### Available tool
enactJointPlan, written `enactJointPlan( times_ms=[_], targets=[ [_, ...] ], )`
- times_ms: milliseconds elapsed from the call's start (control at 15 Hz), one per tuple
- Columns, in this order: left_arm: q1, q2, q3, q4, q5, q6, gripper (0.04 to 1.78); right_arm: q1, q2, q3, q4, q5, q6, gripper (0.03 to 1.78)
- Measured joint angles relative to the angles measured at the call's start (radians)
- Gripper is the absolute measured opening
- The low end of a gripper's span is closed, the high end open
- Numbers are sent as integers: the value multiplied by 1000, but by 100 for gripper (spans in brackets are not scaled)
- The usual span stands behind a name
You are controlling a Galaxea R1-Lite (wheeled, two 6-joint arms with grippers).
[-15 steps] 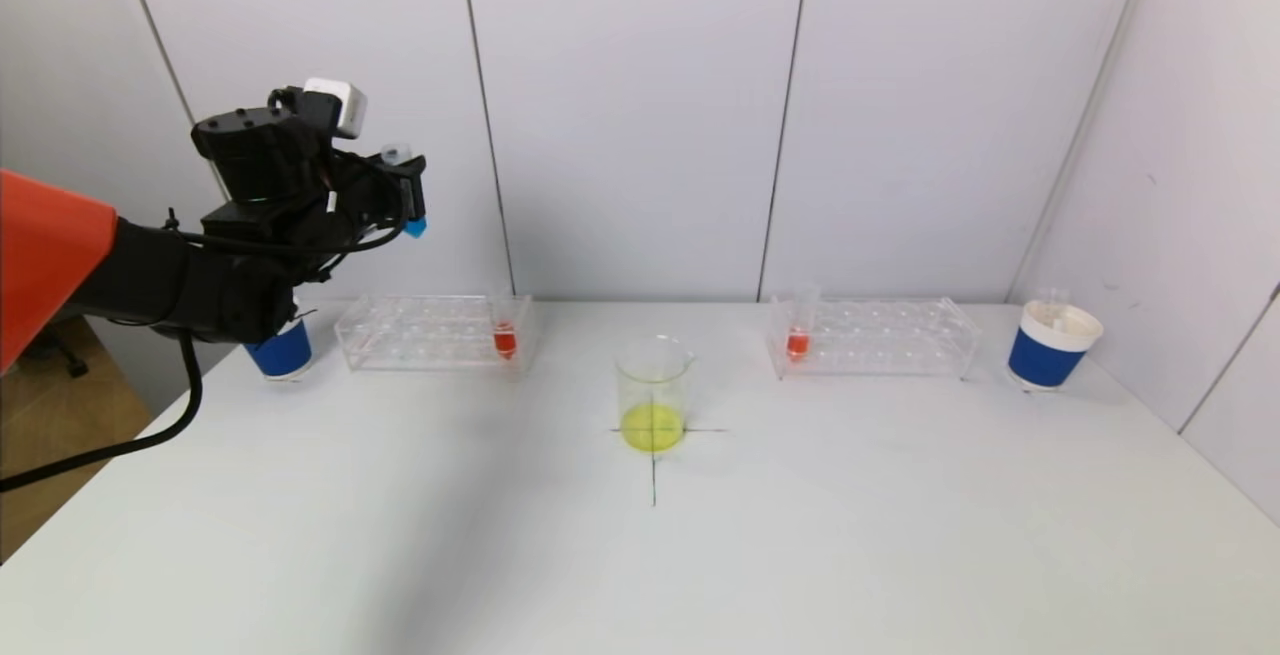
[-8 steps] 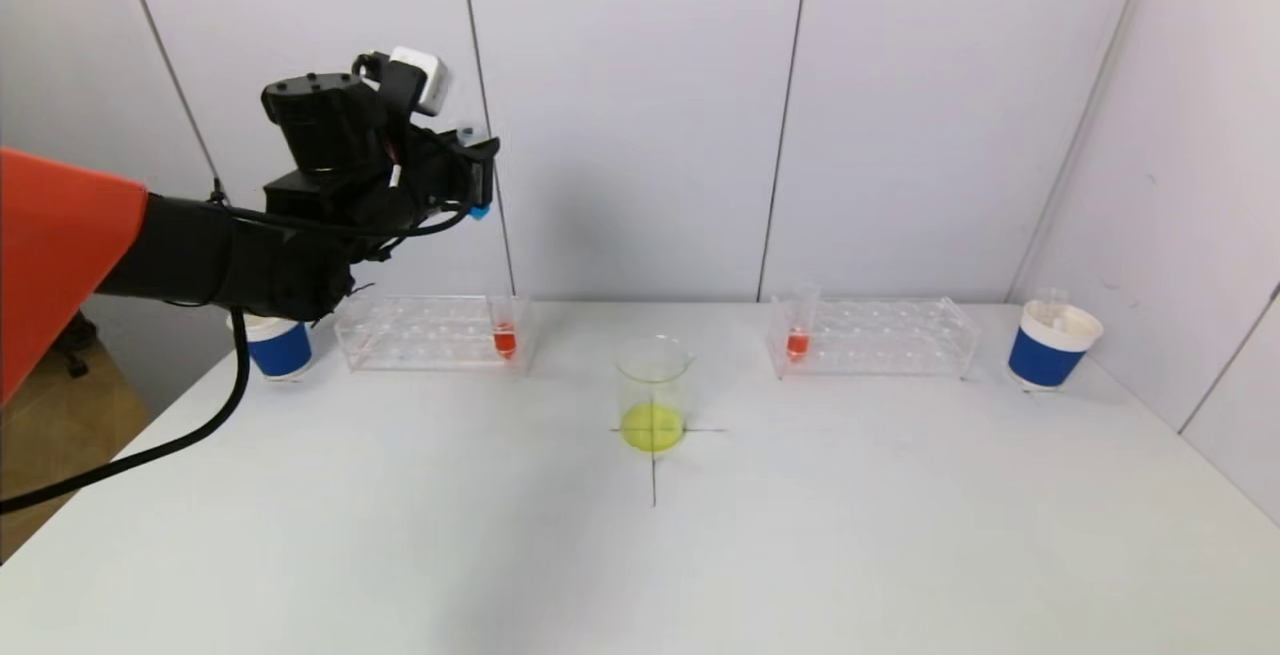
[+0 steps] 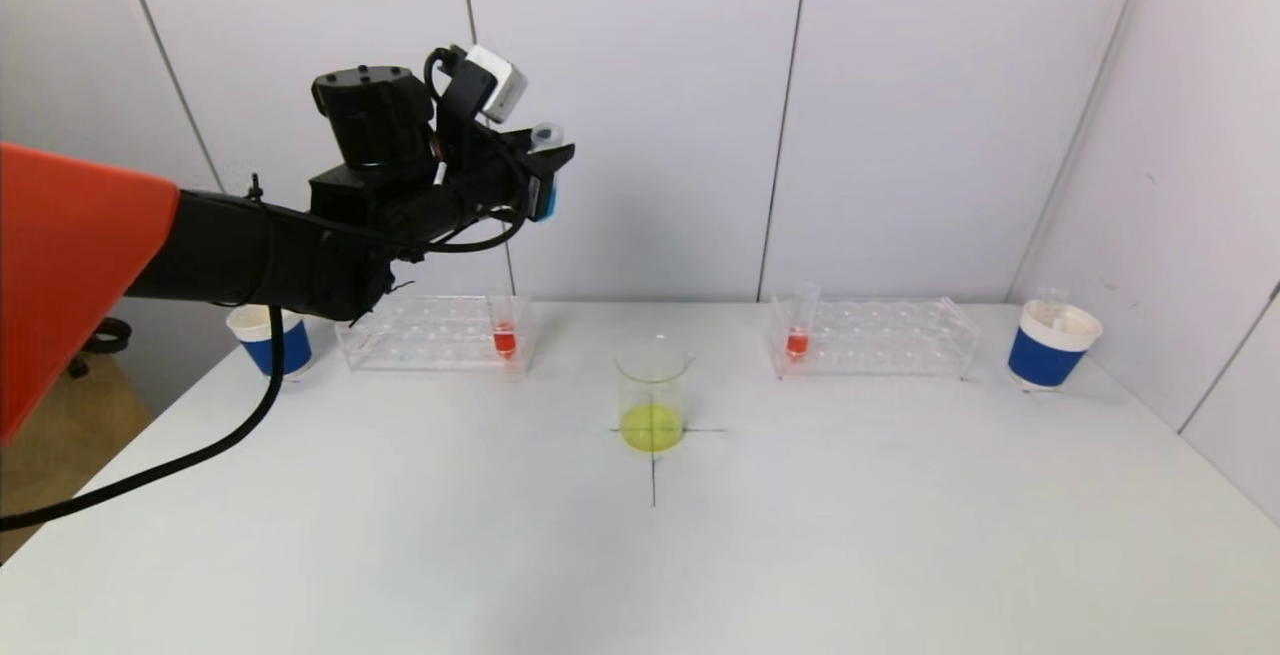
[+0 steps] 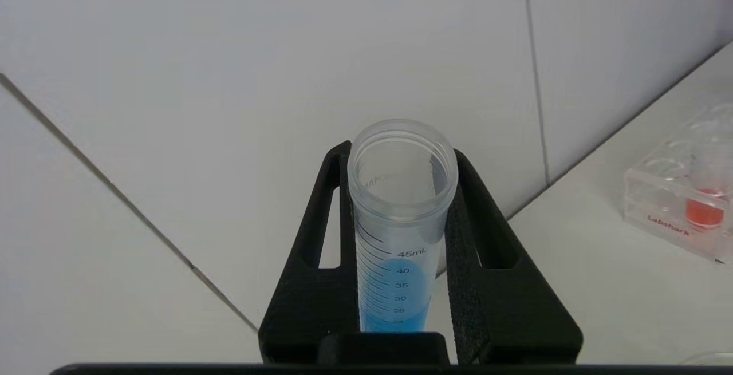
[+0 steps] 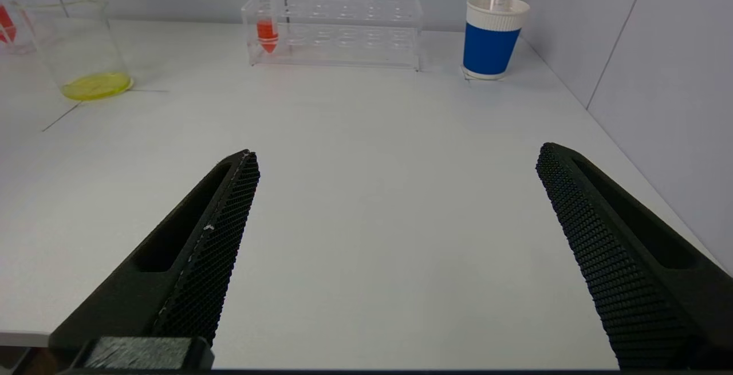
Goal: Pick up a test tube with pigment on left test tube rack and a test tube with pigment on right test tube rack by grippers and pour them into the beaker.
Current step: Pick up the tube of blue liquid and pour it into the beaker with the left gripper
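My left gripper is raised high above the left test tube rack, shut on a test tube with blue pigment. In the head view the tube shows its blue tip below the fingers. A tube with red pigment stands at the left rack's right end. The right rack holds one red tube at its left end. The glass beaker stands at the table's middle with yellow liquid in it. My right gripper is open and empty, well above the table's near right side, out of the head view.
A blue paper cup stands left of the left rack. Another blue cup stands right of the right rack with an empty tube in it. A black cross marks the table under the beaker. White wall panels close the back and right.
My left arm has swung to the right and slightly upward with the blue tube, from above the left rack's middle to above the left rack's right end. The right gripper has not moved.
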Motion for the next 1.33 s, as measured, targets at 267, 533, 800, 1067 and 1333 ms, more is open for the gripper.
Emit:
enactJointPlan(
  times_ms=[267,533,800,1067,1333],
  targets=[
    [-9,24,3,-4,-79,106,44,0,0,0,0,0,0,176],
    [-14,55,9,-5,-129,204,44,0,0,0,0,0,0,176],
    [-18,77,16,0,-190,308,44,0,0,0,0,0,0,176],
    [-37,88,41,22,-227,418,44,0,0,0,0,0,0,176],
    [-50,90,72,51,-255,518,44,0,0,0,0,0,0,176]
  ],
)
